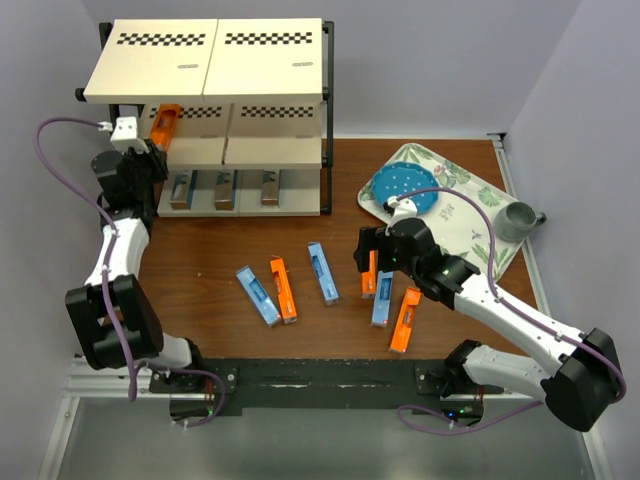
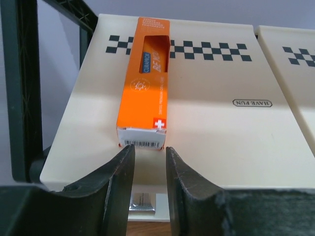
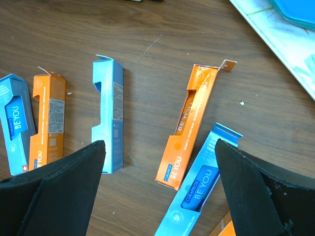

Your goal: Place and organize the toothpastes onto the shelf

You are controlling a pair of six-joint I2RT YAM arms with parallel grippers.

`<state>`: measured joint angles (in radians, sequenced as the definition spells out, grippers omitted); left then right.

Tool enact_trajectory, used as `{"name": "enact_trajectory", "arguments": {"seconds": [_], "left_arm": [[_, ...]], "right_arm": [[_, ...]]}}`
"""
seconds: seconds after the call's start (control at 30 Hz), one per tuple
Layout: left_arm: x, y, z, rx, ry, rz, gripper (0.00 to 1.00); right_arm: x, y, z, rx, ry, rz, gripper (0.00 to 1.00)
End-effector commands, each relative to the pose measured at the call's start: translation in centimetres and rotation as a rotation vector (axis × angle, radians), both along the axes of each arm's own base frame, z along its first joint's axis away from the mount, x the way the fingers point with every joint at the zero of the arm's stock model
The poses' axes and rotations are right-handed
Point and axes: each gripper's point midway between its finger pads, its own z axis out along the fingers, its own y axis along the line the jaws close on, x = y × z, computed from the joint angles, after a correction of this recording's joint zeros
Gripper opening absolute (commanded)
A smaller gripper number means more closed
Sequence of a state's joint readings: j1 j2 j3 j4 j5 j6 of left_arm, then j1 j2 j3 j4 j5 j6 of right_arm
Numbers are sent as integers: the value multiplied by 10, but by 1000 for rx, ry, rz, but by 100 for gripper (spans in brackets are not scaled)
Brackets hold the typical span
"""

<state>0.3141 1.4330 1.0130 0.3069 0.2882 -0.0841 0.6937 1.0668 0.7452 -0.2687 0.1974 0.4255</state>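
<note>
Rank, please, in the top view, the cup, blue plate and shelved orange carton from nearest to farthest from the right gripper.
1. Blue plate, beyond the right gripper.
2. Cup, far right.
3. Orange carton, on the shelf, far left.

Left arm (image 1: 118,250): stretched far forward.
Left gripper (image 2: 149,151): fingers a little apart, empty.
Right gripper (image 3: 160,145): fingers wide apart, slanting, more sideways than down.
</note>
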Motion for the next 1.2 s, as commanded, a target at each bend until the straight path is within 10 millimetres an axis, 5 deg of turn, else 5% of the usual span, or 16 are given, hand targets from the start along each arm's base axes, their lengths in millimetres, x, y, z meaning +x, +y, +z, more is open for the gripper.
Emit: {"name": "enact_trajectory", "arguments": {"seconds": [0.0,0.37,0.6,0.7,1.03,1.17], "left_arm": [[-18,5,33,46,-102,42,38],[-63,-8,49,-69,-73,87,59],[-121,-16,61,-124,-26,170,72],[-139,-28,49,-184,30,169,76],[-191,-121,-40,-435,234,-1,89],[-211,-131,-63,-490,261,-22,90]], "right_arm": [[7,-1,7,-5,-45,-13,97],[6,-1,10,3,-50,-11,97],[6,-2,14,-1,-60,-11,97],[8,-3,13,-15,-60,-19,97],[4,9,1,-29,0,19,97],[1,23,-6,-8,41,66,94]]}}
